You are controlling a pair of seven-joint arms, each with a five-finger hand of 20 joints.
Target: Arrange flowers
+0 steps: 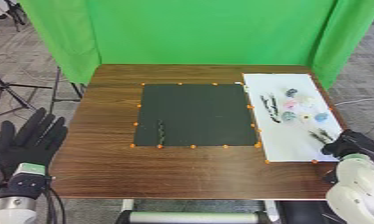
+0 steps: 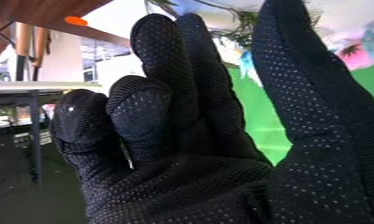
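In the head view my left hand point(image 1: 28, 142) is open off the table's left side. My right hand point(image 1: 350, 144) is at the white sheet's point(image 1: 294, 145) lower right edge, beside green sprigs point(image 1: 322, 135). Pink point(image 1: 290, 105), pale point(image 1: 306, 101) and blue-grey point(image 1: 321, 117) flower heads lie farther up the sheet, near dark stems point(image 1: 270, 107). One dark green stem point(image 1: 161, 132) lies on the black mat point(image 1: 201, 115). In the right wrist view my right hand point(image 2: 183, 185) is partly closed, thumb apart from the fingers, with sprigs point(image 2: 241, 22) and a pink flower point(image 2: 357, 59) beyond.
Orange dots mark the edges of the mat and sheet on the brown wooden table point(image 1: 95, 165). A green curtain point(image 1: 210, 35) hangs behind the table's far edge. Dark tripod legs point(image 1: 15, 92) stand on the floor at the left.
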